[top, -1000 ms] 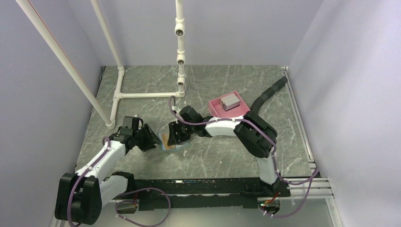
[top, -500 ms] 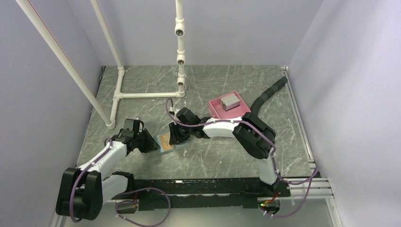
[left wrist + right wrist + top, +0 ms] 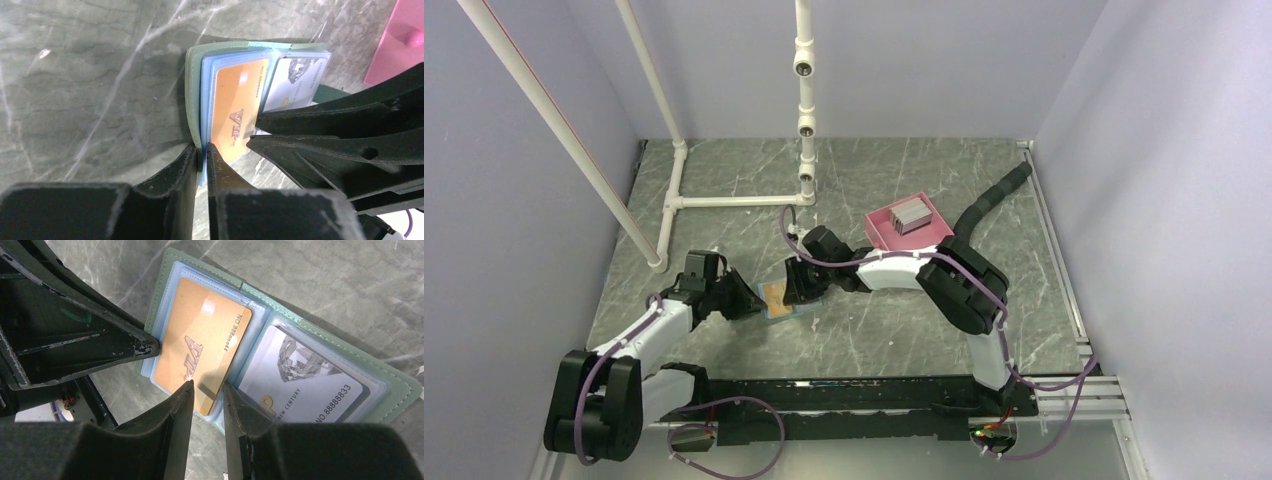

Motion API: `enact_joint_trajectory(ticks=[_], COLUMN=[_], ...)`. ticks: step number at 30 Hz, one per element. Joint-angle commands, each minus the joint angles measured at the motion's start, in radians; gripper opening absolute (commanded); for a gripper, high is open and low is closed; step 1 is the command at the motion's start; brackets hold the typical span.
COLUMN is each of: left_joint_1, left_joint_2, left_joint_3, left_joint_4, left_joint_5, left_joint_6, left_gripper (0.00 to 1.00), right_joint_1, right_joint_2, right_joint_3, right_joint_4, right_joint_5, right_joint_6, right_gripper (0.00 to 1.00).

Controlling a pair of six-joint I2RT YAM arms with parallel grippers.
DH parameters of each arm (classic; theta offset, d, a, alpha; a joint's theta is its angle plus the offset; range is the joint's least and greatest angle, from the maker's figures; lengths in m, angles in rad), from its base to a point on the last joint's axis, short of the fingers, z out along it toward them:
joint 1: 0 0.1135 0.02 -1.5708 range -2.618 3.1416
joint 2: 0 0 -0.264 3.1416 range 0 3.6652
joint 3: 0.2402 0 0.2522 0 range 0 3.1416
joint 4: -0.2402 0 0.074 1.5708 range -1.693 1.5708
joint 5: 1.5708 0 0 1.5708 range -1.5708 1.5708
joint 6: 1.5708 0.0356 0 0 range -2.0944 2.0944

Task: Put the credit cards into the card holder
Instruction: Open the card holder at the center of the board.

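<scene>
Card holder (image 3: 788, 303): lying open on the marble table (image 3: 904, 330), between my two grippers, green cover down and light blue sleeves up!
Left gripper (image 3: 201, 152): jaws squeezed nearly together, pinching the card holder's (image 3: 192, 100) near edge, green cover and blue sleeve caught between them.
Right gripper (image 3: 207, 387): jaws narrow, with just a slim gap, tips right at the end of the orange VIP card (image 3: 200, 355). I cannot tell whether they actually pinch it.
Orange VIP card (image 3: 237, 110): lying flat in the sleeve on the side my left gripper holds, one end poking past the sleeve's edge.
Silver diamond card (image 3: 305, 380): tucked into the neighbouring sleeve, just beside the orange one.
Remaining credit cards (image 3: 911, 213): a grey stack in the pink tray (image 3: 879, 230), well apart, at the back right of the table.
</scene>
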Motion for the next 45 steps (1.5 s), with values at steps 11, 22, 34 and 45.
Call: enact_joint_trajectory(ticks=[11, 22, 34, 45], left_joint_1=[-0.009, -0.009, -0.010, -0.010], left_joint_2=[-0.082, -0.016, -0.026, -0.037], left_joint_3=[0.026, 0.043, 0.030, 0.031], left_joint_4=[0.265, 0.289, 0.292, 0.274], left_joint_5=[0.224, 0.260, 0.276, 0.270], left_joint_6=[-0.089, -0.085, -0.096, -0.069], left_gripper=[0.00, 0.00, 0.00, 0.00], right_joint_1=[-0.012, -0.021, -0.067, -0.091], right_joint_2=[-0.018, -0.126, -0.194, -0.131], right_joint_3=[-0.048, -0.051, -0.125, -0.014], right_joint_4=[0.031, -0.065, 0.056, -0.003], right_joint_5=[-0.027, 0.066, 0.028, 0.048], right_joint_6=[0.024, 0.037, 0.251, 0.281], right_gripper=[0.40, 0.65, 0.71, 0.72])
